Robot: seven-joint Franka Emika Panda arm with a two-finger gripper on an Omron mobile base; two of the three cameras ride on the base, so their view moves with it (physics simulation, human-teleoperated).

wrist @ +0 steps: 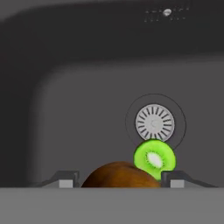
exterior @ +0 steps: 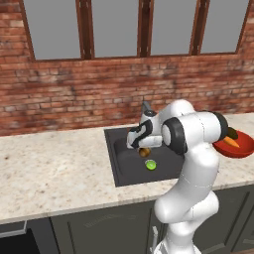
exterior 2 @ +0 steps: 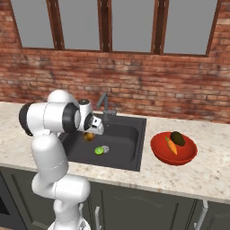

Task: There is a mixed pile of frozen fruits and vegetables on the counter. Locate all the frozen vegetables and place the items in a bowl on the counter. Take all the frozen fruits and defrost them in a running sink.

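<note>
No readable text or labels anywhere. Gripper (wrist: 117,180) hangs over the sink (exterior 2: 130,134), fingers apart with the orange-brown ball (wrist: 120,175) clamped between them; ball also shows under the hand at (exterior: 144,152) and (exterior 2: 89,136). Green round piece (wrist: 154,159) lies on the sink floor, touching the near edge of the metal drain (wrist: 154,123). From the right base view it sits just left of the drain, at (exterior 2: 99,151). Faucet (exterior 2: 104,104) stands at the far rim. Red bowl (exterior 2: 157,152) is on the counter (exterior: 54,173) right of the sink, holding the carrot (exterior 2: 170,145) and dark olive ball (exterior 2: 178,138). Beige speckled counter over dark cabinets; brick wall and windows behind.
</note>
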